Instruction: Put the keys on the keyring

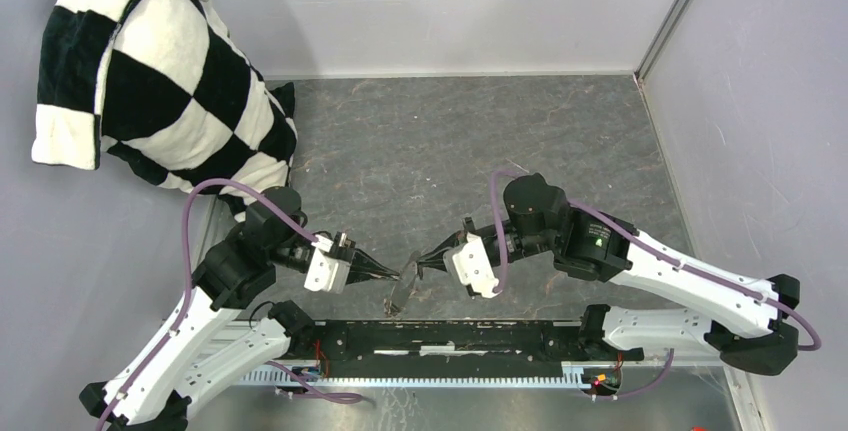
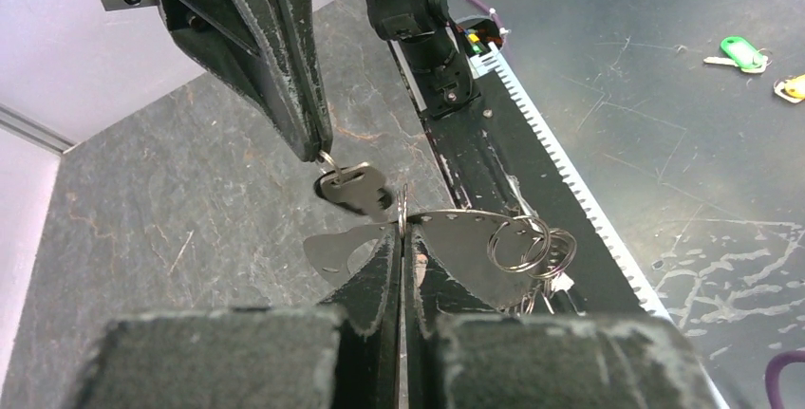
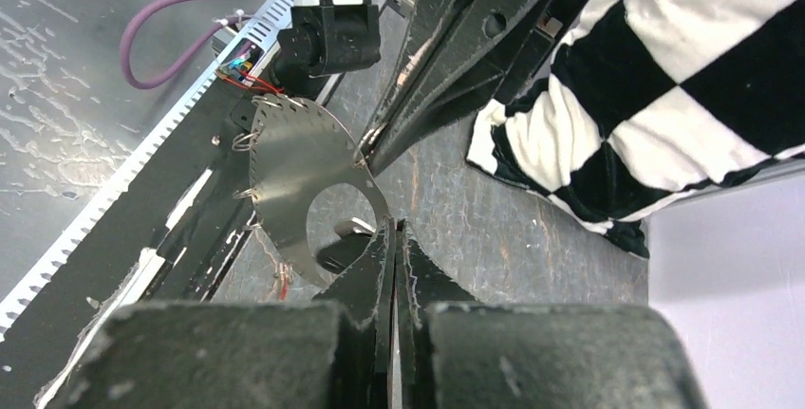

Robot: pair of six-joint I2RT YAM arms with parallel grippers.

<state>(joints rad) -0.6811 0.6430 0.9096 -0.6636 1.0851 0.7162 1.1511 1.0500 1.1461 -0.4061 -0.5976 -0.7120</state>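
While the two hands met tip to tip over the near middle of the bench (image 1: 450, 141), the coming move turned on one small gap. The key (image 2: 359, 191) hung just beside the keyring (image 2: 460, 248), on its right and slightly far side, close to the rim but apart from it.

The left hand (image 1: 393, 273) was pressed together at the keyring's rim and held it out toward the right. Whether it gripped the plate itself or a ring through it could not be told. The right hand (image 1: 427, 260) pinched the small wire loop at the key's head, so the key dangled below its fingertips with its long axis slanting down toward the keyring. The right hand carried the key and was, in my judgement, the one that had to travel. The left hand needed only to hold steady.

The keyring looked like a thin, flat, silvery plate, rounded, with a large round cutout and a row of small holes along its edge. Several split rings (image 2: 530, 243) hung from the near part of it. The key was small, with a dull grey head. Whether a second key hung among those rings could not be told.
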